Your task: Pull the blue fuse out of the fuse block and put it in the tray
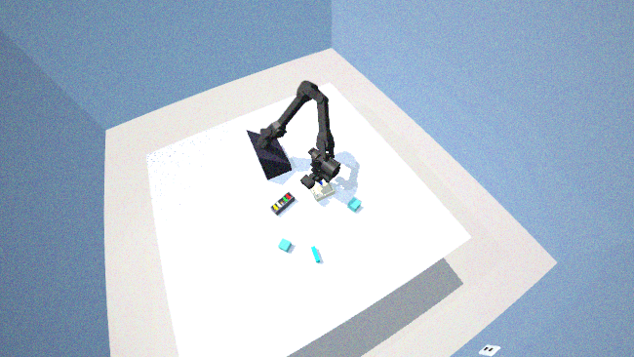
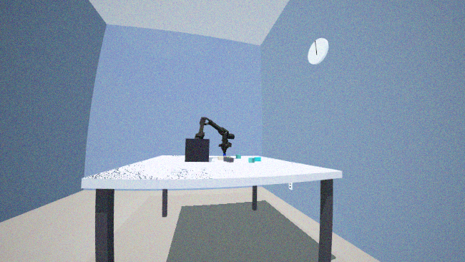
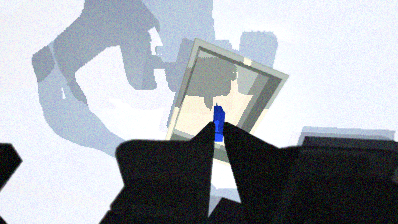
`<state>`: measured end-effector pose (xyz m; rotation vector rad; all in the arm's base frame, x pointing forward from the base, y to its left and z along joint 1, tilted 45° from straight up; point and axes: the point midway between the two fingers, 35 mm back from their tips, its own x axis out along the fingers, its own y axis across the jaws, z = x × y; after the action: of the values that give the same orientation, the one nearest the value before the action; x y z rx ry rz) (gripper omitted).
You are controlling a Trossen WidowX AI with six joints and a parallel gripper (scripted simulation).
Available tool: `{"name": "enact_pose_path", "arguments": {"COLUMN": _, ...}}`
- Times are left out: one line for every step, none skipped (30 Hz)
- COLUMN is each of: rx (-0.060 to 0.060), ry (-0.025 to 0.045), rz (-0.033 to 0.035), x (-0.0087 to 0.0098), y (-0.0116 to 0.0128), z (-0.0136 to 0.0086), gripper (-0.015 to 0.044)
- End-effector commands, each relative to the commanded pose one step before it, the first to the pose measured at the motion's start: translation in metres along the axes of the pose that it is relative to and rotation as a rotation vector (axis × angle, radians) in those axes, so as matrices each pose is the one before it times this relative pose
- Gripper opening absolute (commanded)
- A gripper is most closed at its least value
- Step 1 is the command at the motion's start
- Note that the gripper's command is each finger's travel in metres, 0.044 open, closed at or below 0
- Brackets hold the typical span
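Observation:
My gripper [image 3: 218, 126] is shut on the blue fuse [image 3: 219, 120] [image 1: 321, 183] [image 2: 224, 154]. In the wrist view the fuse shows over the inside of the cream tray [image 3: 181, 102] [image 1: 325, 198] [image 2: 220, 158]. How high it is above the tray floor is hard to tell. The gripper's fingers cover the tray's near end in the wrist view. The dark fuse block [image 1: 277, 213] [image 2: 229, 159] lies apart from the tray, with red, green, white and yellow fuses in it. At the right of the wrist view the fingers hide most of the block.
A teal cube [image 1: 354, 204] [image 2: 238, 157] lies to the right of the tray in the top view. Another teal cube [image 1: 285, 245] and a cyan bar [image 1: 316, 255] lie farther toward the front. The arm's black base [image 1: 273, 161] [image 2: 197, 150] stands behind the fuse block.

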<state>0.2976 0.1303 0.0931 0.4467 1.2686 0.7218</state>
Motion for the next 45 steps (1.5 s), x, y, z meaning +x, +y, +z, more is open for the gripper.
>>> {"name": "enact_pose_path", "arguments": {"rx": 0.0000, "ry": 0.00000, "rz": 0.00000, "x": 0.00000, "y": 0.00000, "z": 0.00000, "gripper": 0.0026}}
{"name": "enact_pose_path", "arguments": {"rx": 0.0000, "ry": 0.00000, "rz": 0.00000, "x": 0.00000, "y": 0.00000, "z": 0.00000, "gripper": 0.0053}}
{"name": "enact_pose_path", "arguments": {"rx": 0.0000, "ry": 0.00000, "rz": 0.00000, "x": 0.00000, "y": 0.00000, "z": 0.00000, "gripper": 0.0079}}
{"name": "enact_pose_path", "arguments": {"rx": 0.0000, "ry": 0.00000, "rz": 0.00000, "x": 0.00000, "y": 0.00000, "z": 0.00000, "gripper": 0.0105}}
{"name": "enact_pose_path", "arguments": {"rx": 0.0000, "ry": 0.00000, "rz": 0.00000, "x": 0.00000, "y": 0.00000, "z": 0.00000, "gripper": 0.0131}}
{"name": "enact_pose_path", "arguments": {"rx": 0.0000, "ry": 0.00000, "rz": 0.00000, "x": 0.00000, "y": 0.00000, "z": 0.00000, "gripper": 0.0158}}
{"name": "enact_pose_path", "arguments": {"rx": 0.0000, "ry": 0.00000, "rz": 0.00000, "x": 0.00000, "y": 0.00000, "z": 0.00000, "gripper": 0.0184}}
{"name": "enact_pose_path", "arguments": {"rx": 0.0000, "ry": 0.00000, "rz": 0.00000, "x": 0.00000, "y": 0.00000, "z": 0.00000, "gripper": 0.0210}}
{"name": "enact_pose_path", "arguments": {"rx": 0.0000, "ry": 0.00000, "rz": 0.00000, "x": 0.00000, "y": 0.00000, "z": 0.00000, "gripper": 0.0236}}
{"name": "enact_pose_path", "arguments": {"rx": 0.0000, "ry": 0.00000, "rz": 0.00000, "x": 0.00000, "y": 0.00000, "z": 0.00000, "gripper": 0.0262}}
{"name": "enact_pose_path", "arguments": {"rx": 0.0000, "ry": 0.00000, "rz": 0.00000, "x": 0.00000, "y": 0.00000, "z": 0.00000, "gripper": 0.0289}}
{"name": "enact_pose_path", "arguments": {"rx": 0.0000, "ry": 0.00000, "rz": 0.00000, "x": 0.00000, "y": 0.00000, "z": 0.00000, "gripper": 0.0315}}
{"name": "enact_pose_path", "arguments": {"rx": 0.0005, "ry": 0.00011, "rz": -0.00086, "x": -0.00289, "y": -0.00029, "z": 0.00016, "gripper": 0.0330}}
{"name": "enact_pose_path", "arguments": {"rx": 0.0016, "ry": 0.00027, "rz": -0.00227, "x": -0.00873, "y": -0.00073, "z": 0.00031, "gripper": 0.0330}}
{"name": "enact_pose_path", "arguments": {"rx": 0.0026, "ry": 0.00018, "rz": -0.00251, "x": -0.01322, "y": -0.00071, "z": -0.00005, "gripper": 0.0330}}
{"name": "enact_pose_path", "arguments": {"rx": 0.0018, "ry": -0.00007, "rz": -0.00109, "x": -0.00887, "y": -0.00021, "z": -0.00036, "gripper": 0.0330}}
{"name": "enact_pose_path", "arguments": {"rx": 0.0006, "ry": -0.00006, "rz": -0.00026, "x": -0.00296, "y": -0.00002, "z": -0.00018, "gripper": 0.0330}}
{"name": "enact_pose_path", "arguments": {"rx": 0.0000, "ry": 0.00000, "rz": 0.00000, "x": 0.00000, "y": 0.00000, "z": 0.00000, "gripper": 0.0330}}
{"name": "enact_pose_path", "arguments": {"rx": 0.0000, "ry": 0.00000, "rz": 0.00000, "x": 0.00000, "y": 0.00000, "z": 0.00000, "gripper": 0.0330}}
{"name": "enact_pose_path", "arguments": {"rx": 0.0000, "ry": 0.00000, "rz": 0.00000, "x": 0.00000, "y": 0.00000, "z": 0.00000, "gripper": 0.0330}}
{"name": "enact_pose_path", "arguments": {"rx": 0.0000, "ry": 0.00000, "rz": 0.00000, "x": 0.00000, "y": 0.00000, "z": 0.00000, "gripper": 0.0330}}
{"name": "enact_pose_path", "arguments": {"rx": 0.0000, "ry": 0.00000, "rz": 0.00000, "x": 0.00000, "y": 0.00000, "z": 0.00000, "gripper": 0.0330}}
{"name": "enact_pose_path", "arguments": {"rx": 0.0000, "ry": 0.00000, "rz": 0.00000, "x": 0.00000, "y": 0.00000, "z": 0.00000, "gripper": 0.0330}}
{"name": "enact_pose_path", "arguments": {"rx": 0.0000, "ry": 0.00000, "rz": 0.00000, "x": 0.00000, "y": 0.00000, "z": 0.00000, "gripper": 0.0330}}
{"name": "enact_pose_path", "arguments": {"rx": 0.0000, "ry": 0.00000, "rz": 0.00000, "x": 0.00000, "y": 0.00000, "z": 0.00000, "gripper": 0.0330}}
{"name": "enact_pose_path", "arguments": {"rx": 0.0000, "ry": 0.00000, "rz": 0.00000, "x": 0.00000, "y": 0.00000, "z": 0.00000, "gripper": 0.0330}}
{"name": "enact_pose_path", "arguments": {"rx": 0.0000, "ry": 0.00000, "rz": 0.00000, "x": 0.00000, "y": 0.00000, "z": 0.00000, "gripper": 0.0330}}
{"name": "enact_pose_path", "arguments": {"rx": 0.0052, "ry": 0.00275, "rz": -0.00480, "x": 0.00214, "y": -0.00130, "z": -0.00032, "gripper": 0.0330}}
{"name": "enact_pose_path", "arguments": {"rx": 0.0000, "ry": 0.00000, "rz": 0.00000, "x": 0.00000, "y": 0.00000, "z": 0.00000, "gripper": 0.0330}}
{"name": "enact_pose_path", "arguments": {"rx": 0.0000, "ry": 0.00000, "rz": 0.00000, "x": 0.00000, "y": 0.00000, "z": 0.00000, "gripper": 0.0330}}
{"name": "enact_pose_path", "arguments": {"rx": 0.0000, "ry": 0.00000, "rz": 0.00000, "x": 0.00000, "y": 0.00000, "z": 0.00000, "gripper": 0.0330}}
{"name": "enact_pose_path", "arguments": {"rx": 0.0000, "ry": 0.00000, "rz": 0.00000, "x": 0.00000, "y": 0.00000, "z": 0.00000, "gripper": 0.0330}}
{"name": "enact_pose_path", "arguments": {"rx": 0.0000, "ry": 0.00000, "rz": 0.00000, "x": 0.00000, "y": 0.00000, "z": 0.00000, "gripper": 0.0330}}
{"name": "enact_pose_path", "arguments": {"rx": 0.0000, "ry": 0.00000, "rz": 0.00000, "x": 0.00000, "y": 0.00000, "z": 0.00000, "gripper": 0.0330}}
{"name": "enact_pose_path", "arguments": {"rx": 0.0000, "ry": 0.00000, "rz": 0.00000, "x": 0.00000, "y": 0.00000, "z": 0.00000, "gripper": 0.0330}}
{"name": "enact_pose_path", "arguments": {"rx": 0.0000, "ry": 0.00000, "rz": 0.00000, "x": 0.00000, "y": 0.00000, "z": 0.00000, "gripper": 0.0330}}
{"name": "enact_pose_path", "arguments": {"rx": 0.0000, "ry": 0.00000, "rz": 0.00000, "x": 0.00000, "y": 0.00000, "z": 0.00000, "gripper": 0.0330}}
{"name": "enact_pose_path", "arguments": {"rx": 0.0000, "ry": 0.00000, "rz": 0.00000, "x": 0.00000, "y": 0.00000, "z": 0.00000, "gripper": 0.0330}}
{"name": "enact_pose_path", "arguments": {"rx": 0.0000, "ry": 0.00000, "rz": 0.00000, "x": 0.00000, "y": 0.00000, "z": 0.00000, "gripper": 0.0330}}
{"name": "enact_pose_path", "arguments": {"rx": 0.0000, "ry": 0.00000, "rz": 0.00000, "x": 0.00000, "y": 0.00000, "z": 0.00000, "gripper": 0.0330}}
{"name": "enact_pose_path", "arguments": {"rx": 0.0000, "ry": 0.00000, "rz": 0.00000, "x": 0.00000, "y": 0.00000, "z": 0.00000, "gripper": 0.0330}}
{"name": "enact_pose_path", "arguments": {"rx": 0.0000, "ry": 0.00000, "rz": 0.00000, "x": 0.00000, "y": 0.00000, "z": 0.00000, "gripper": 0.0330}}
{"name": "enact_pose_path", "arguments": {"rx": 0.0000, "ry": 0.00000, "rz": 0.00000, "x": 0.00000, "y": 0.00000, "z": 0.00000, "gripper": 0.0330}}
{"name": "enact_pose_path", "arguments": {"rx": 0.0000, "ry": 0.00000, "rz": 0.00000, "x": 0.00000, "y": 0.00000, "z": 0.00000, "gripper": 0.0330}}
{"name": "enact_pose_path", "arguments": {"rx": 0.0000, "ry": 0.00000, "rz": 0.00000, "x": 0.00000, "y": 0.00000, "z": 0.00000, "gripper": 0.0330}}
